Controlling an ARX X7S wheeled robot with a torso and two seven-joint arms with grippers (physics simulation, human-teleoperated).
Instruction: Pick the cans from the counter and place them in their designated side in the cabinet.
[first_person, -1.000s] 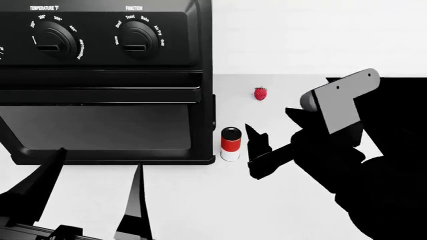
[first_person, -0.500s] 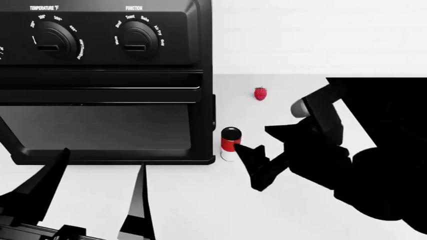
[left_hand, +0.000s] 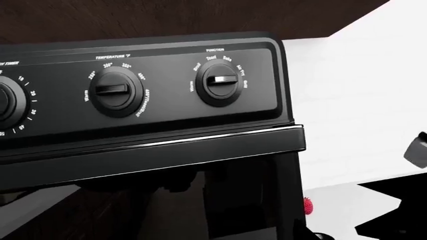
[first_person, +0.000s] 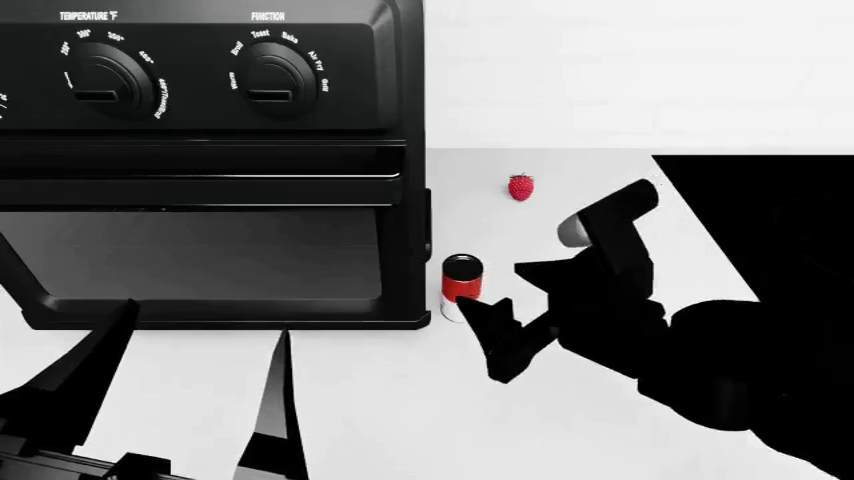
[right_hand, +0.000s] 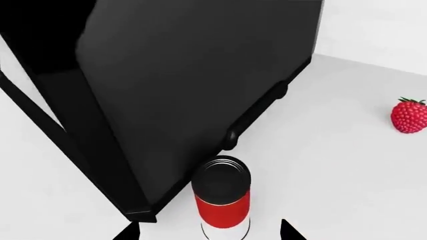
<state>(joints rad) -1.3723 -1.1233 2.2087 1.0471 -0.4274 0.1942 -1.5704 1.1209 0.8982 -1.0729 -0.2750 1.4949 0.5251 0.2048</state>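
Note:
The slimmer red-over-white can (first_person: 462, 284) with a dark top stands upright on the white counter (first_person: 400, 400), by the front right corner of the black toaster oven. My right gripper (first_person: 505, 296) is open just right of it. In the right wrist view the can (right_hand: 222, 200) stands in line with the gap of the right gripper (right_hand: 208, 235), whose two fingertips (right_hand: 287, 231) show wide apart and not touching it. My left gripper (first_person: 180, 390) is open and empty at the front left. The wider red can is out of view.
The black toaster oven (first_person: 200, 150) with its dials fills the back left; it also fills the left wrist view (left_hand: 147, 115). A tiny red strawberry (first_person: 521, 186) lies behind the can. A black surface (first_person: 787, 200) lies at the right, behind my right arm.
My right gripper has moved left and lower toward the slim can, but its fingertips do not yet touch the can. The can, the strawberry and my left gripper have not moved.

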